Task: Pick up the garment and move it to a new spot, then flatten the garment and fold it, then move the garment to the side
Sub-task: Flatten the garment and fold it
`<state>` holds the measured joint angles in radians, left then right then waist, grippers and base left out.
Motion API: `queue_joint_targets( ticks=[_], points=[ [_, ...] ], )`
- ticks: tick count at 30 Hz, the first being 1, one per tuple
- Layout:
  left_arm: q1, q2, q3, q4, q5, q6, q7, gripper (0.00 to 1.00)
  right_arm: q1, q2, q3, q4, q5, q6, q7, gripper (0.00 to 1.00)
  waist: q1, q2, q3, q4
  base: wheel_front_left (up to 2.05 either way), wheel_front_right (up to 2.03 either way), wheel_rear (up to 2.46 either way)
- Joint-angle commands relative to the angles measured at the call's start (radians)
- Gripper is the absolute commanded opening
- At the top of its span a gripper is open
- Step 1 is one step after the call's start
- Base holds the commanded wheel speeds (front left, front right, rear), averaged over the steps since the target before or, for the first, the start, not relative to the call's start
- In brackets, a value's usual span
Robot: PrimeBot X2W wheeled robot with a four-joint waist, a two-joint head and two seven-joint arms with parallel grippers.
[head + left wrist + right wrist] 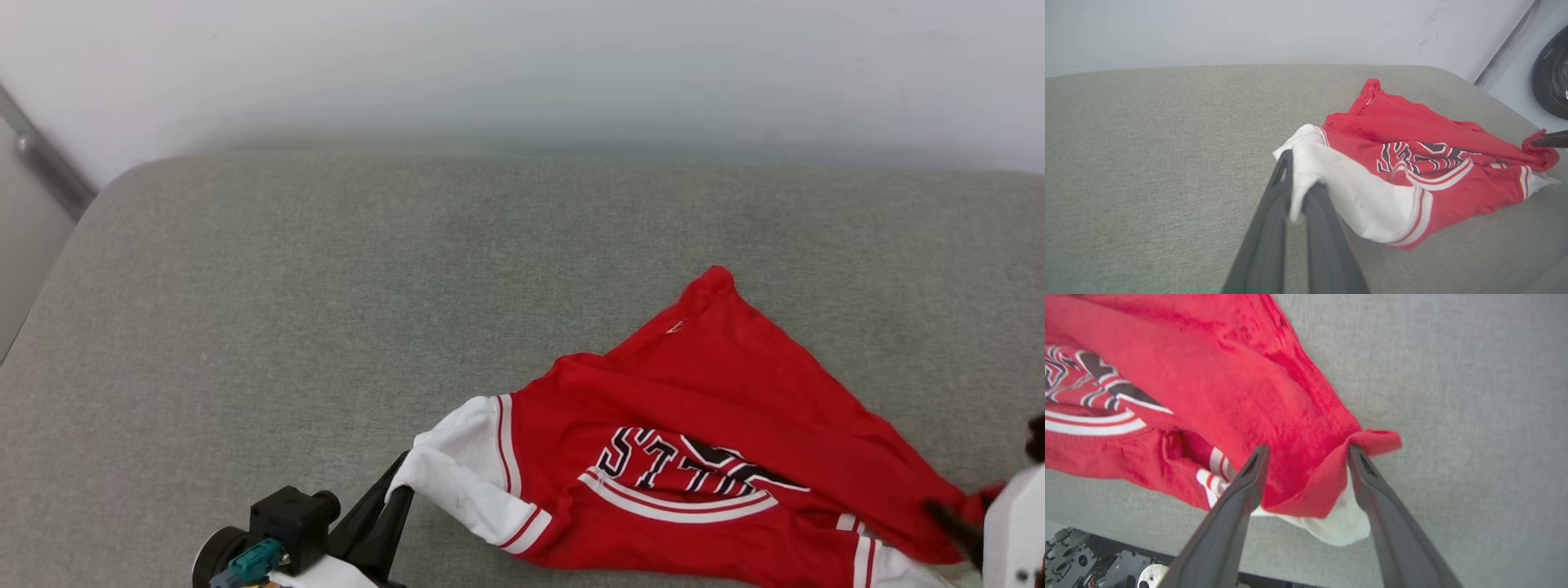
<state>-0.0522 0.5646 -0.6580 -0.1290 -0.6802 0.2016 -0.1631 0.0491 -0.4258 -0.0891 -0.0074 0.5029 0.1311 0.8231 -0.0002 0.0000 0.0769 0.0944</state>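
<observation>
Left gripper is clenched on a white sleeve of the one garment, a red jersey crumpled at the near right of the grey padded surface. Right gripper, the second of two, stands spread wide, red hem between its fingers. Open surface stretches left and far, up to a white wall. One metal rail slants at far left.
</observation>
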Motion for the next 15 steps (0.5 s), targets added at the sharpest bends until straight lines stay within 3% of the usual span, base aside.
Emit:
queue_joint_targets(
  ticks=[1, 8, 15],
  points=[
    [-0.012, 0.001, 0.001, -0.003, 0.007, -0.004, -0.005, 0.0, -0.026, -0.008, 0.003, -0.009, 0.005, -0.001, -0.004, 1.0, 0.0002, 0.0, 0.008, 0.008, 0.0, 0.0, 0.0],
    [-0.043, -0.002, -0.016, -0.035, 0.022, -0.014, 0.008, 0.0, -0.188, -0.007, 0.075, -0.104, 0.019, -0.001, 0.065, 1.0, 0.0002, 0.0, 0.06, 0.062, 0.0, 0.0, 0.0],
    [-0.107, -0.029, -0.041, -0.074, 0.055, -0.034, 0.013, 0.0, -0.421, 0.008, 0.124, 0.0, -0.027, -0.001, 0.143, 1.0, 0.0002, 0.0, 0.156, 0.168, 0.0, 0.0, 0.0]
  ],
)
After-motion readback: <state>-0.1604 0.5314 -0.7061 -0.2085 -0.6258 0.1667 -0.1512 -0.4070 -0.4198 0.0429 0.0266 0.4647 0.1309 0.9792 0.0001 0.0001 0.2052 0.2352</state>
